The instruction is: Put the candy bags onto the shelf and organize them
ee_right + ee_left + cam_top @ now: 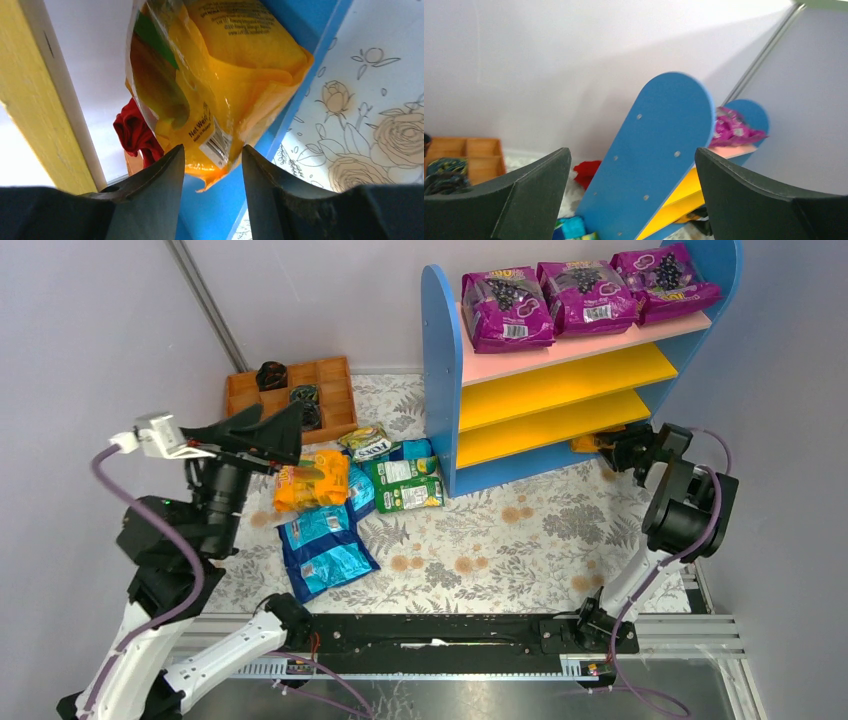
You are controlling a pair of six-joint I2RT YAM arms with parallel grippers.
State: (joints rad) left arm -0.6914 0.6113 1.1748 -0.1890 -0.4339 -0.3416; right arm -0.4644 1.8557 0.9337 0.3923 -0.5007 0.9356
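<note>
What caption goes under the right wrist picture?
Right gripper releases an orange candy bag at the shelf.

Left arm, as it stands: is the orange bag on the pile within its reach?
Probably yes. The orange bag lies on top of the blue bags with nothing over it, and the left gripper hangs open high above the table.
</note>
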